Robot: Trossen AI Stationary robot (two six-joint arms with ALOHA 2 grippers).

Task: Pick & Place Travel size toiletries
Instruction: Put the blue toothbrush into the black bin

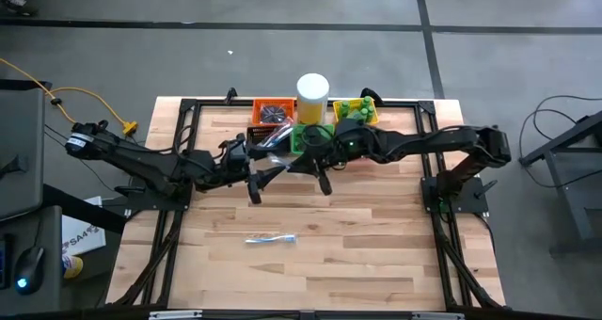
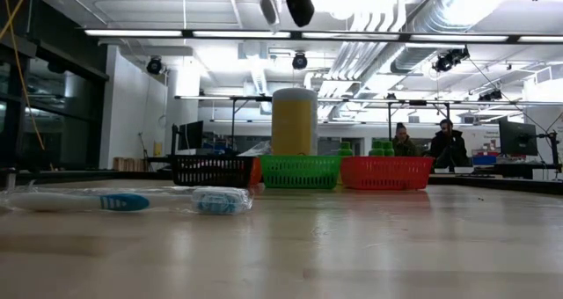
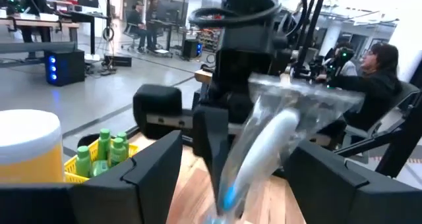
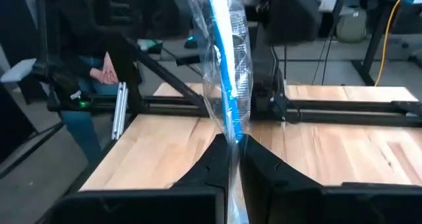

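A clear-wrapped white-blue toothbrush (image 4: 227, 72) is held in the air between my two arms, in front of the baskets. My right gripper (image 4: 232, 151) is shut on it and shows at the table's middle in the high view (image 1: 315, 165). My left gripper (image 3: 231, 184) is open. Its two fingers stand on either side of the toothbrush's other end (image 3: 260, 151) without plainly touching it. It shows left of the right gripper in the high view (image 1: 256, 174). A second wrapped toothbrush (image 1: 271, 238) lies flat on the table nearer the front edge and also shows in the low view (image 2: 123, 200). My right gripper pinches one end of the wrapped toothbrush (image 4: 233, 133) between its two shut fingers, by the wrapper alone. The toothbrush runs straight on from the fingertips toward my left gripper. It is lifted clear of the table.
An orange basket (image 1: 273, 111), a green basket (image 1: 310, 136) and a yellow basket with small green bottles (image 1: 356, 108) stand in a row at the far edge. A tall white cylinder (image 1: 312, 96) stands among them. Bare wood lies toward the front. People sit in the room beyond.
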